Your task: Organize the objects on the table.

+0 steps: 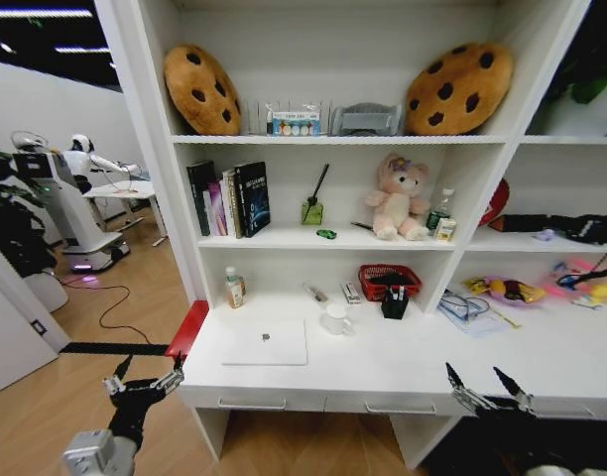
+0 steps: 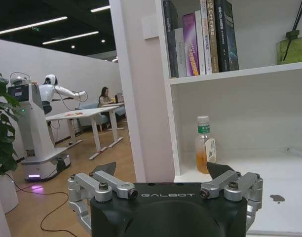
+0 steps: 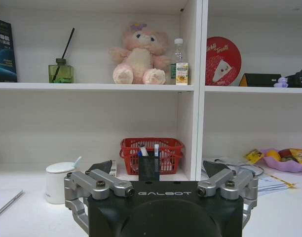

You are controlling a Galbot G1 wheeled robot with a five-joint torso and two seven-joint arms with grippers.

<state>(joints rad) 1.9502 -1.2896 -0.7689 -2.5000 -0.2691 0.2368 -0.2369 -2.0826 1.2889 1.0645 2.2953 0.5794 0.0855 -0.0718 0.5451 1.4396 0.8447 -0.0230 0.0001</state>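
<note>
- Laptop (image 1: 265,343): slim, silver, lid shut, lying flat on the left part of the white desk (image 1: 423,367); I see only part of its lid in the left wrist view.
- Pens (image 1: 394,294): standing upright in a small black holder (image 1: 394,304), which sits just in front of the red mesh basket (image 1: 388,279); through the right wrist camera the holder (image 3: 148,168) stands directly ahead of me.
- White lidded cup (image 1: 335,318): just right of the laptop, apart from it.
- Small bottle (image 1: 234,288): upright at the desk's back left corner, with orange liquid visible in the left wrist view (image 2: 205,144).
- Desk front: shallow drawers with thin metal handles (image 1: 246,404).
- Left gripper (image 1: 143,380): I hold it off the desk's left front corner, over the floor, fingers spread apart and holding nothing.
- Right gripper (image 1: 490,384): at the desk's front edge on the right, fingers likewise spread wide, nothing between them.
- Shelf above: pink plush bear (image 1: 398,197), green diffuser bottle (image 1: 312,211), row of books (image 1: 230,198).
</note>
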